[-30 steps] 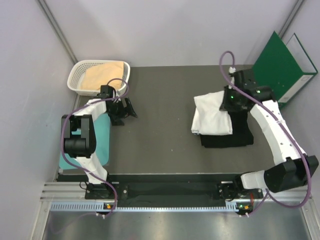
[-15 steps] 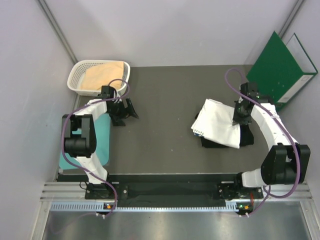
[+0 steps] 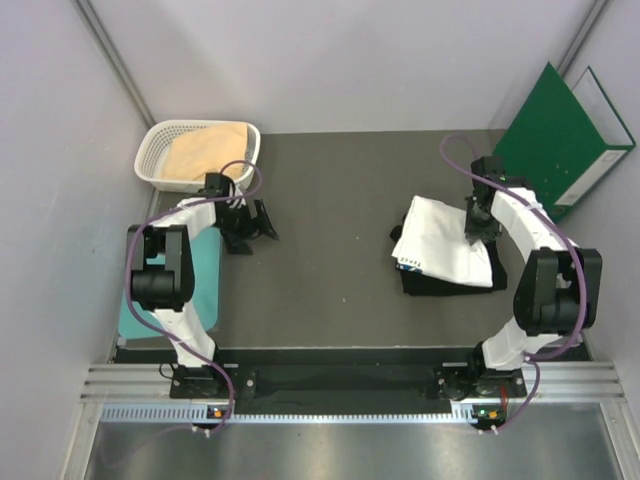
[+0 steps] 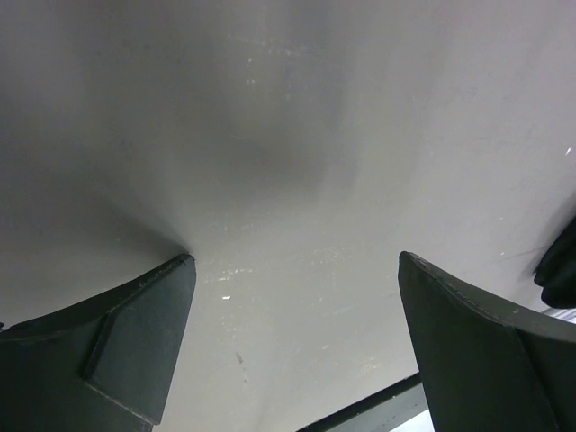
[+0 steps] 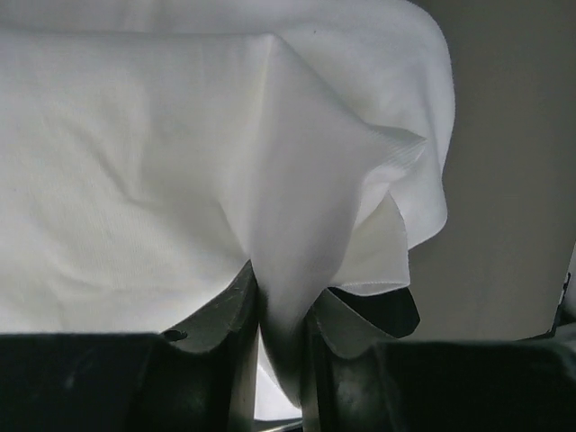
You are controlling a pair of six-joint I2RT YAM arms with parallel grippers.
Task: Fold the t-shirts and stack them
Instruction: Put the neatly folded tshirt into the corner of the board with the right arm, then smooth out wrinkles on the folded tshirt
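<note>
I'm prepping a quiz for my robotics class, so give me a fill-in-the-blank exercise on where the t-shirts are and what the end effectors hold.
The right end effector pinches the white t-shirt, which lies over a second t-shirt coloured ___.
The left end effector holds ___.
The tan-peach t-shirt sits in a white ___.
Missing: black; nothing; basket.
</note>
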